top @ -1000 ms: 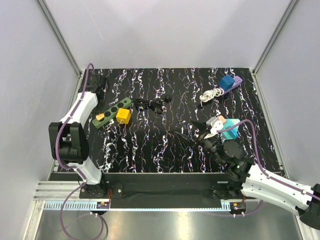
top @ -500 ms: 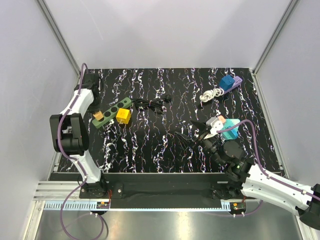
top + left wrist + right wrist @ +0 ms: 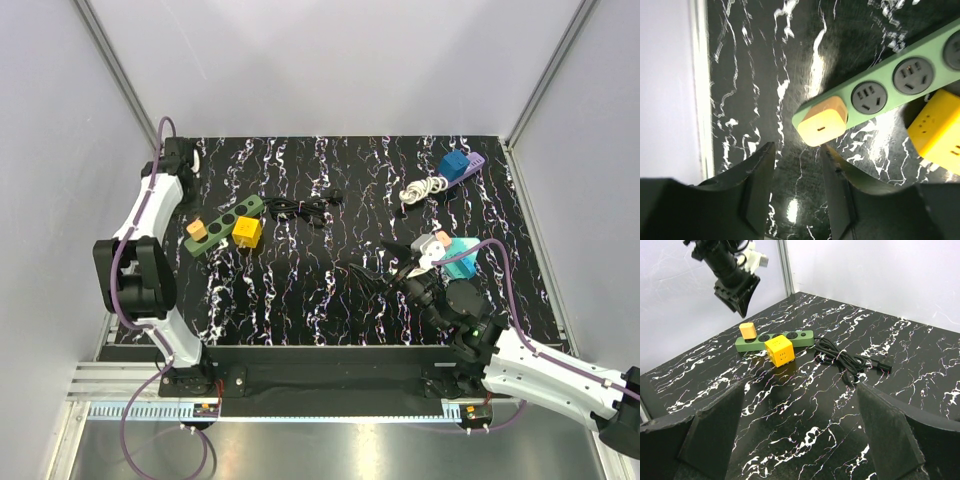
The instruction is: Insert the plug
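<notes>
Orange plug [image 3: 822,121]: rounded block, one slot on the top face, standing upright on the end socket of green strip [image 3: 890,80]. Cannot tell if fully seated. Lies at the left of the surface [image 3: 330,290], at the strip's near-left end.

Yellow cube [image 3: 247,232] just beside the strip, next to the plug. Black cable [image 3: 305,208] bundled past the strip's other end. Blue adapter [image 3: 455,165] with white cord at far right, well apart. Nothing on the plug.

Left jaws: apart, empty, up off the surface toward the far-left corner. In the left wrist view the plug sits just beyond the fingertips [image 3: 767,150], not touching. Right jaws: wide apart, empty, at the near right, well apart from the plug, teal box [image 3: 462,258] beside them.
</notes>
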{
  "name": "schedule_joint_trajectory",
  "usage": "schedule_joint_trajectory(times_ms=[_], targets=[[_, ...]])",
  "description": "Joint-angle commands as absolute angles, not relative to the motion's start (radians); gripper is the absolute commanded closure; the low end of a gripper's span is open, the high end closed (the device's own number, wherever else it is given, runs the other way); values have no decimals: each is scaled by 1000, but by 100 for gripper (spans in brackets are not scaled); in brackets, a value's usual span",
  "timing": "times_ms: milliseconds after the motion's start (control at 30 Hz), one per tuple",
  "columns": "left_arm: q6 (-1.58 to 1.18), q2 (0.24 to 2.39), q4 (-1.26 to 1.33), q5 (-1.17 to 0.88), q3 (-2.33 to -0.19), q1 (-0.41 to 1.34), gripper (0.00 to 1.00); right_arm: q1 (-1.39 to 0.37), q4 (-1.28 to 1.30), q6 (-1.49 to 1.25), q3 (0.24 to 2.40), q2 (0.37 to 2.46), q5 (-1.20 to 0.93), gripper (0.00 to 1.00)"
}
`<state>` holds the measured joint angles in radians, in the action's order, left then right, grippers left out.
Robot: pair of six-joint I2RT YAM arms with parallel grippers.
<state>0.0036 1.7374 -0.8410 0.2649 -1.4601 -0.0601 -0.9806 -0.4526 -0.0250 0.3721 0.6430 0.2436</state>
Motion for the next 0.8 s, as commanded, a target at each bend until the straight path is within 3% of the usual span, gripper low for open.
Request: schedule_joint_trajectory(times_ms=[0,67,133,233,500,767], targets=[[52,1736,-888,207,-1537,-55,57,-985,-523,-21,394,649,239,0],[40,1778,-916,203,-1566,-55,77,-983,-522,-21,396,655,239,0],[37,1795,-919,202,-1575,-48,89,-983,-520,-20,394,649,238,0],[28,1809,-917,195,-1607,-43,100,-985,-518,-23,387,638,239,0],[3,1813,-920,192,-1655,-44,100,-983,-531,-18,391,661,238,0],[-89,1859,-804,166,-1391,-48,100,-985,-526,-18,393,664,235,0]])
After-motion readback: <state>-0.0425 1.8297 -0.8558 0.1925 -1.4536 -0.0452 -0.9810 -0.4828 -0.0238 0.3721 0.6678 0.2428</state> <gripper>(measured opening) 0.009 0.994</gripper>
